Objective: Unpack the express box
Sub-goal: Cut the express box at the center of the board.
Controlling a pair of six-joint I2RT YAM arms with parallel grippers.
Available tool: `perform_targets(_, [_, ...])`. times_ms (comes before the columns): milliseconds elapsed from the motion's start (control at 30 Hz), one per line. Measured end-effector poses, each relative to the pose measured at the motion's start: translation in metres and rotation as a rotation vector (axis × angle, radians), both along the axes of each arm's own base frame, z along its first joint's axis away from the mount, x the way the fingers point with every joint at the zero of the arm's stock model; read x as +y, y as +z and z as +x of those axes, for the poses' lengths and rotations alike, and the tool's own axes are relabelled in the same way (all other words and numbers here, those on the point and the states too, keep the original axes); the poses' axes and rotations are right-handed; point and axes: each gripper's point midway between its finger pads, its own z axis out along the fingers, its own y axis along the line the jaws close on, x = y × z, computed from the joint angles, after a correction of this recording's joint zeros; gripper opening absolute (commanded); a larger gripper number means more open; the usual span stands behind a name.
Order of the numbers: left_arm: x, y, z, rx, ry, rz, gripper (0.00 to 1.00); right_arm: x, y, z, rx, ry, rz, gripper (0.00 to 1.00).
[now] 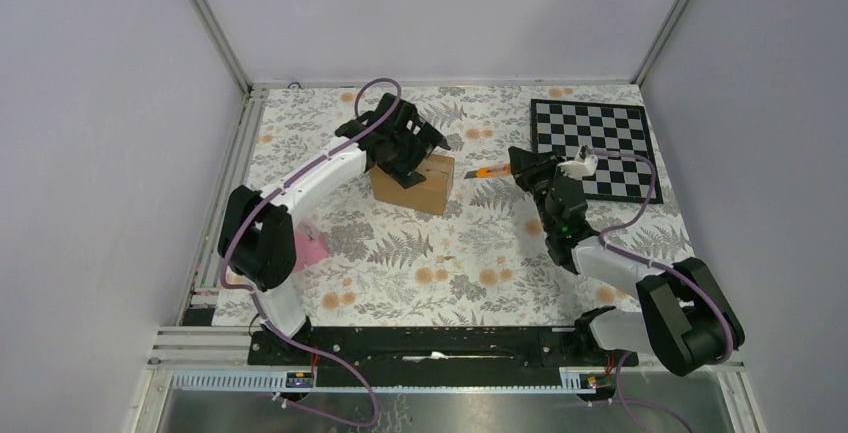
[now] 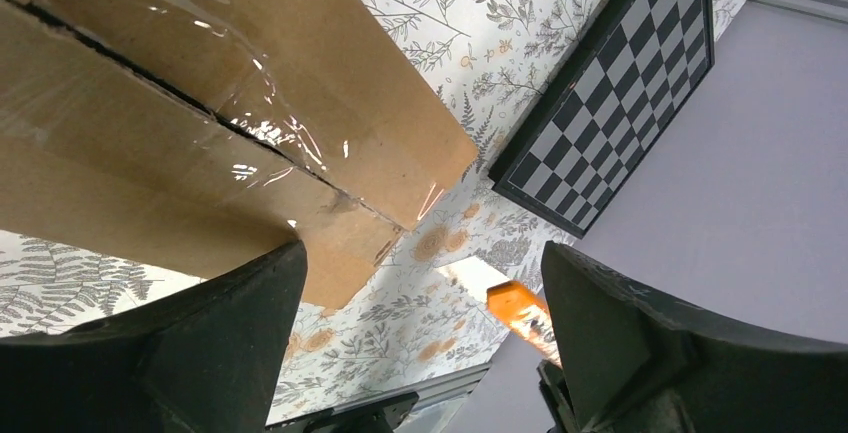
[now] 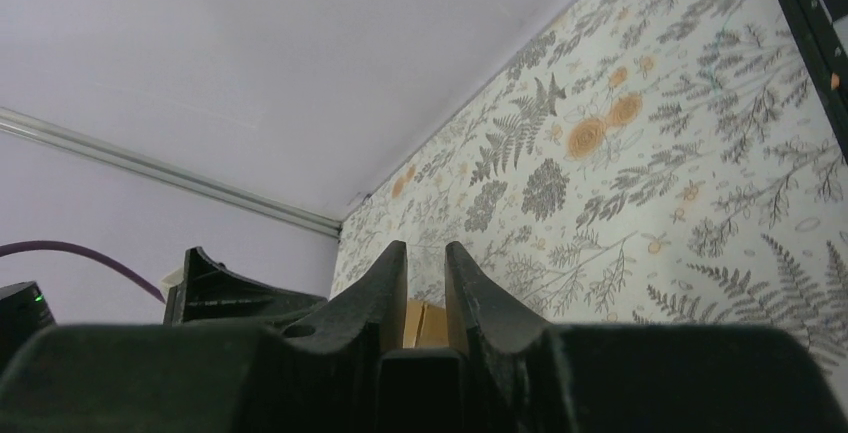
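Note:
The express box, a small brown carton, stands on the floral table left of centre. In the left wrist view the express box shows clear tape over its top seam. My left gripper hovers over the box's top, jaws wide open. In the left wrist view the left gripper has one finger beside the box's corner and nothing between the jaws. My right gripper is shut on the slim orange-and-black cutter, whose tip points at the box from the right with a small gap. The right gripper has narrow jaws around the cutter's orange body.
A black-and-white chessboard lies at the back right, just behind the right arm. A pink object sits by the left arm near the table's left edge. Enclosure walls and an aluminium rail border the table.

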Motion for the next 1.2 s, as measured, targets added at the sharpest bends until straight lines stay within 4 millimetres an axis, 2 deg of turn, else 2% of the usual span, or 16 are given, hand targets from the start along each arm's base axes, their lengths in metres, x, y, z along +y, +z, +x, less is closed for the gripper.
perform_targets(133, [0.0, 0.0, -0.001, -0.015, -0.002, -0.018, 0.99, 0.002, 0.014, 0.015, -0.06, -0.006, -0.099, 0.0])
perform_targets(300, [-0.004, 0.0, 0.003, -0.044, 0.002, -0.085, 0.99, 0.021, 0.027, 0.042, -0.162, 0.048, -0.28, 0.0])
perform_targets(400, [-0.002, 0.001, 0.004, -0.063, 0.012, -0.13, 0.99, 0.034, 0.023, 0.056, -0.201, 0.094, -0.377, 0.0])
perform_targets(567, [0.0, 0.002, 0.005, -0.079, 0.014, -0.188, 0.99, 0.048, 0.002, 0.072, -0.216, 0.153, -0.502, 0.0])
perform_targets(700, [0.001, 0.004, 0.007, -0.089, 0.013, -0.229, 0.99, 0.056, -0.004, 0.08, -0.237, 0.179, -0.573, 0.0])
perform_targets(1000, [0.013, 0.005, 0.012, -0.099, 0.036, -0.33, 0.99, 0.095, 0.012, 0.09, -0.354, 0.23, -0.695, 0.0])
perform_targets(1200, [0.024, 0.006, 0.016, -0.111, 0.057, -0.333, 0.99, 0.113, 0.017, 0.084, -0.388, 0.259, -0.713, 0.0])
